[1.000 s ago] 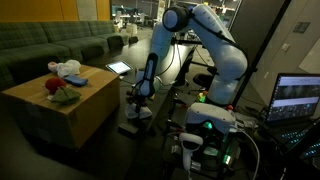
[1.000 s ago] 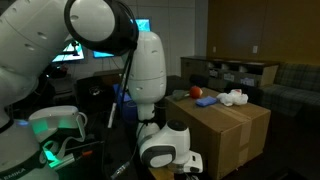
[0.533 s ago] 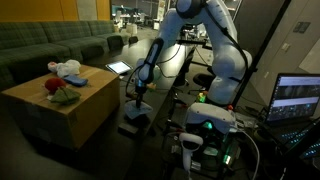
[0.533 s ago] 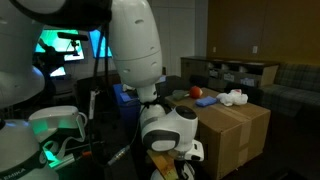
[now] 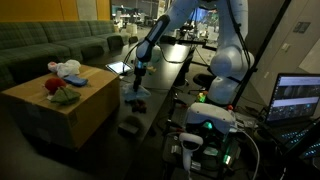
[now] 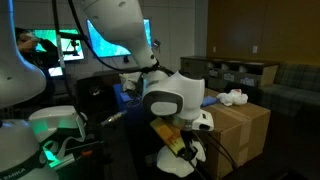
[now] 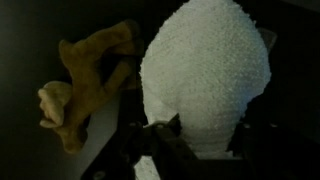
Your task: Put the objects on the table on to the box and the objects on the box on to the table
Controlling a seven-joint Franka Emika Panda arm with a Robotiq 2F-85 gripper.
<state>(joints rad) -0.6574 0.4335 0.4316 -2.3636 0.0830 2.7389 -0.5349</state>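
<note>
The green sofa (image 5: 45, 45) fills the far left. In front of it stands the cardboard box (image 5: 70, 115), on the long black worktop (image 7: 35, 30). The white arm (image 5: 225, 50) reaches from the right over the worktop, with its wrist pointing down. In an exterior view the wrist is very near the camera and hides a part of the box (image 6: 245, 130).

A lit laptop screen (image 5: 298, 98) is at the near right, cut by the frame edge. A thin tablet (image 5: 118, 68) lies at the far side, near the box.

On the box lie white cloth pieces (image 5: 68, 68) and the red-and-green soft toy (image 5: 62, 92).

The gripper (image 5: 137, 82) hangs above the worktop, jaws clamped on a white cloth (image 7: 205, 75). This cloth bulges over about a third of the wrist view and hides the fingertips. Left of it, apart from it, a crumpled brown item (image 7: 85, 80) lies on the worktop, too blurred to identify.
</note>
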